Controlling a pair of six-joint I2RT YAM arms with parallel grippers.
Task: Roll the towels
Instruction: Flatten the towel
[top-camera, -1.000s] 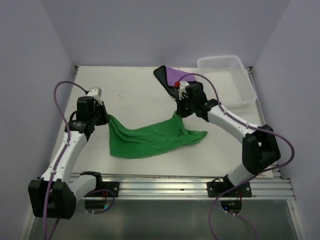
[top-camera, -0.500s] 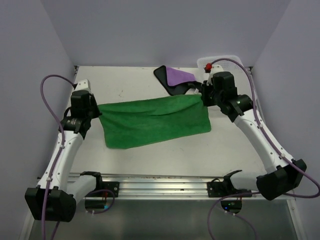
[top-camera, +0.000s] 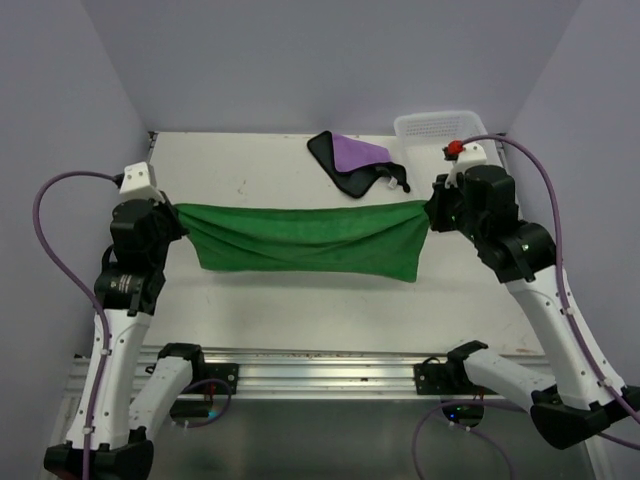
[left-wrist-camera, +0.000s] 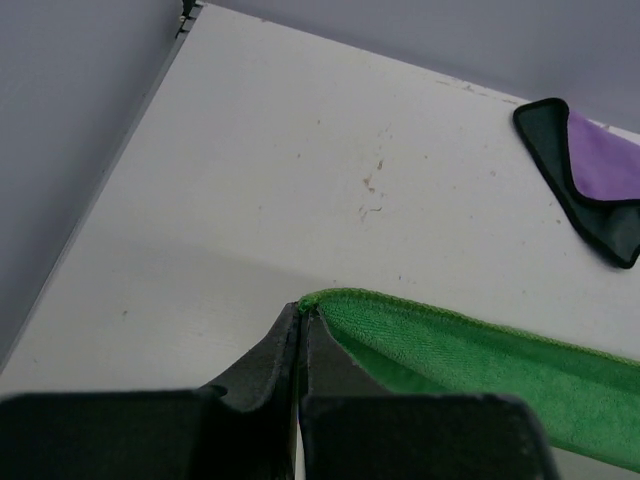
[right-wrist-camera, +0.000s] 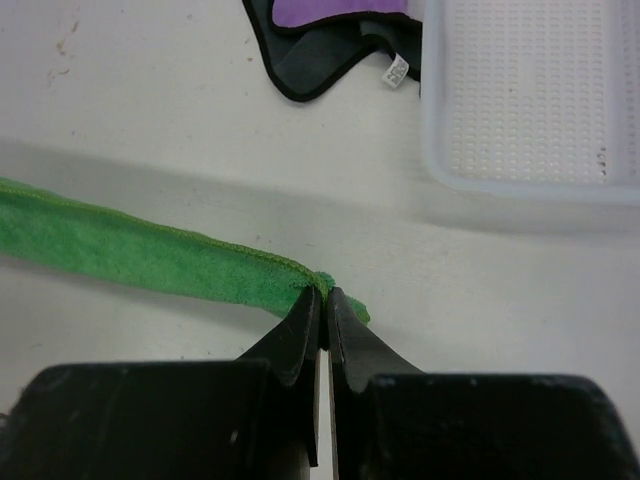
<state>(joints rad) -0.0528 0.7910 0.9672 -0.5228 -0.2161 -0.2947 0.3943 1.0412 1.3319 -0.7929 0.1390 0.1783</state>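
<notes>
Left end effector (top-camera: 181, 213) and right end effector (top-camera: 429, 212), seen from above, each pinch an upper corner of the green towel (top-camera: 300, 240); the cloth is stretched taut between them over the tabletop (top-camera: 250, 170); the purple towel (top-camera: 352, 155) lies crumpled at the far edge, near a white basket (top-camera: 440, 126). From the left wrist, closed fingers (left-wrist-camera: 275, 350) clamp one green corner; the purple towel sits far right. From the right wrist, closed fingers (right-wrist-camera: 295, 330) grip the other corner; the basket lies beyond.
</notes>
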